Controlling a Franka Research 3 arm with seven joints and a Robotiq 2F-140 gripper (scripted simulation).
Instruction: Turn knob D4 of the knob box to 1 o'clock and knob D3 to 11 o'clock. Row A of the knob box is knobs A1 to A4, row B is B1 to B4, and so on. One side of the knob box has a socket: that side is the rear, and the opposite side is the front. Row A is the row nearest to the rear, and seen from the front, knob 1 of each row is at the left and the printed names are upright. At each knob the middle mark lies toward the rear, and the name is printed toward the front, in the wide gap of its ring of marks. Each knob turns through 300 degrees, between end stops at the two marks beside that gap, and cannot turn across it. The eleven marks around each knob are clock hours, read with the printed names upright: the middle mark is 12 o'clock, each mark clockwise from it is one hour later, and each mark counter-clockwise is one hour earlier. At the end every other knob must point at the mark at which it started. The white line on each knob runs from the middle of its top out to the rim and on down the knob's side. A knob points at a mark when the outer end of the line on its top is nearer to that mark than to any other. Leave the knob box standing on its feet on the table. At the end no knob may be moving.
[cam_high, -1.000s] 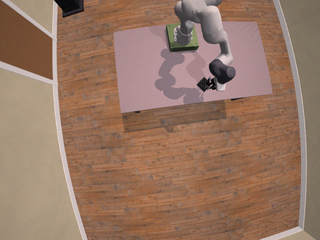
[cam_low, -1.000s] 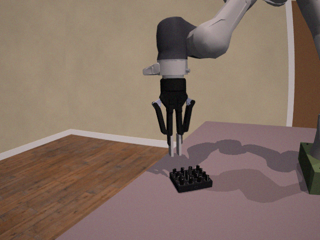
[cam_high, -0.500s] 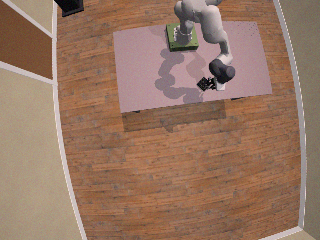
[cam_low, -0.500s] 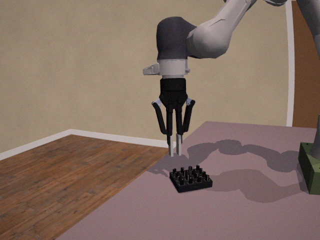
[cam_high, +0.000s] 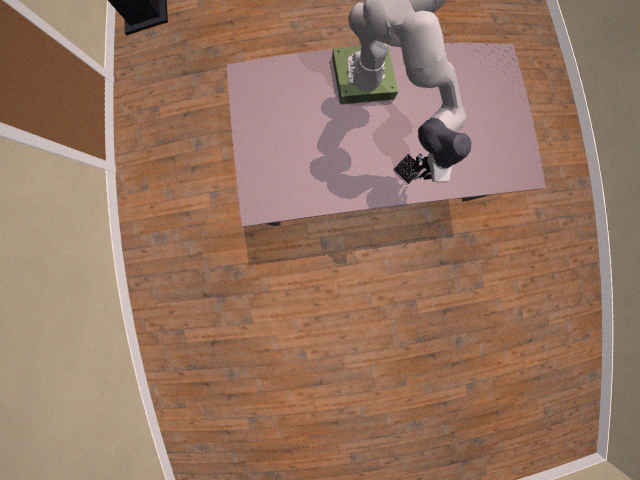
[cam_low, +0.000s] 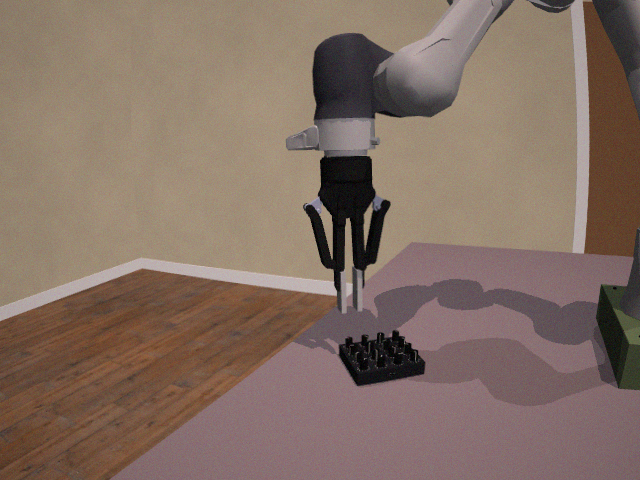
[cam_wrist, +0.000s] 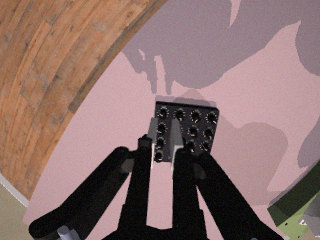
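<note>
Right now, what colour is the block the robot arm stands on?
Green. The base block shows best in the top view, on the pinkish table.

Table (cam_low: 465, 434): matt mauve top, faintly grainy. Knob box (cam_low: 385, 373): black, plastic-looking, dull sheen. End effector (cam_low: 349, 304): matt black links, pale metal-like fingertips. Floor (cam_high: 361, 335): varnished wood planks. Base plate (cam_high: 391, 93): matt green. Arm (cam_low: 423, 72): smooth grey shell.

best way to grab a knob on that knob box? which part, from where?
Judging by shape: pinch the knob's round side wall, coming straight down from above. The knobs stand upright as short posts on the knob box, packed close, so a side approach looks blocked. The claw hangs above, narrow and empty, pointing down.
</note>
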